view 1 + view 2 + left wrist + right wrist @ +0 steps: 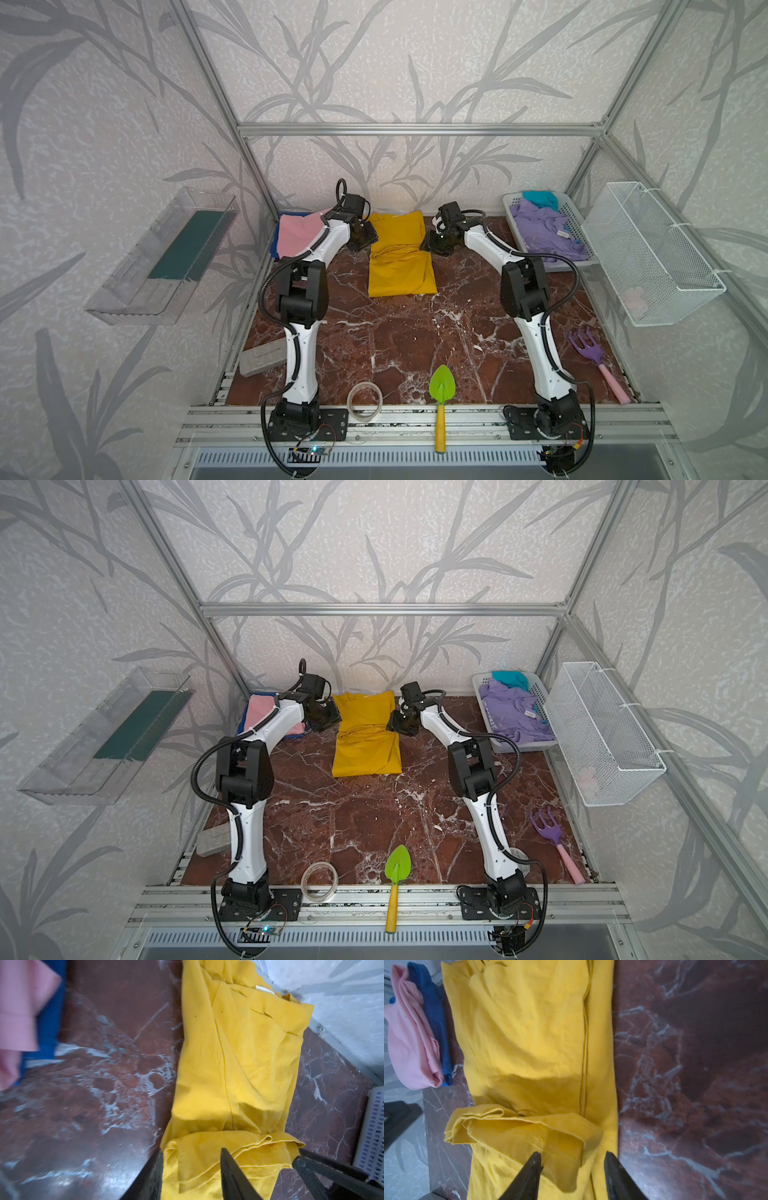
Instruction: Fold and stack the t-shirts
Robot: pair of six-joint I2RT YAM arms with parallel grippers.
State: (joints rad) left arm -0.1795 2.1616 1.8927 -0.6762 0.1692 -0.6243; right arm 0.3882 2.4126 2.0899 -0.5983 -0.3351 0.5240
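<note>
A mustard-yellow t-shirt (399,257) (365,737) lies folded lengthwise at the table's back middle, with its near end doubled over. My left gripper (365,237) (192,1151) hangs open at its left edge, with the doubled hem (218,1147) loose between the jaws. My right gripper (430,245) (573,1154) stands open at the right edge over the turned-back flap (550,1132). A folded pink t-shirt (297,235) (411,1043) rests on a blue one (273,249) (436,1018) at the back left. Lavender (540,228) and teal (540,198) t-shirts lie crumpled in the basket.
The white perforated basket (575,226) sits at the back right. A wire basket (652,257) hangs on the right wall, a clear tray (166,257) on the left. A grey block (262,355), tape roll (365,401), green trowel (441,388) and purple rake (586,347) lie near the front.
</note>
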